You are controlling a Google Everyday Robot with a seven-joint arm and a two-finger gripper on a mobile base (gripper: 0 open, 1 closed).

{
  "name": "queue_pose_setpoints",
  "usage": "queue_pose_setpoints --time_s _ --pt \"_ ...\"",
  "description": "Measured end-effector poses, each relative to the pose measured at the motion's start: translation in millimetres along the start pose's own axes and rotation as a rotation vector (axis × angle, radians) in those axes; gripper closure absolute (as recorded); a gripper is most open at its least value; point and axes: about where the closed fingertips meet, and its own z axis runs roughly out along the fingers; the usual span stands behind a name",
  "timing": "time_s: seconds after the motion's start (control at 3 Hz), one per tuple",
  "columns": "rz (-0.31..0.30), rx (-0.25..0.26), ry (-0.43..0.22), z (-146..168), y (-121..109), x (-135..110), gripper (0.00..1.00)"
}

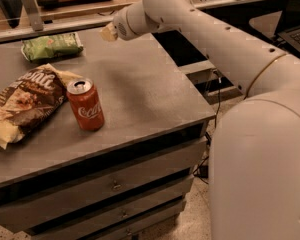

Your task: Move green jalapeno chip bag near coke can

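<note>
At far left of the counter (150, 89), green jalapeno chip bag (52, 46) lies flat, well apart from the upright coke can (85, 104) nearer the front. Gripper (109, 32) hangs above the far edge, right of the bag; grip state cannot be told.

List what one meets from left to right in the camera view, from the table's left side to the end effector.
Dark brown chip bag → green jalapeno chip bag → coke can → end effector, hovering over the table's far part.
</note>
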Motion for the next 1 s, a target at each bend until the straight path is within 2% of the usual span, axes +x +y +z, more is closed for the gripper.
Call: queue_pose_setpoints --time_s 0.33,0.67,1.0 --pt "-0.047 -0.065 -0.048 29.3 1.1 -12.9 0.16" --pt "-0.078 -0.132 -0.061 76.2 13.8 -17.8 0.00" --pt "-0.077 -0.163 -0.063 104.6 22.9 -16.2 0.00"
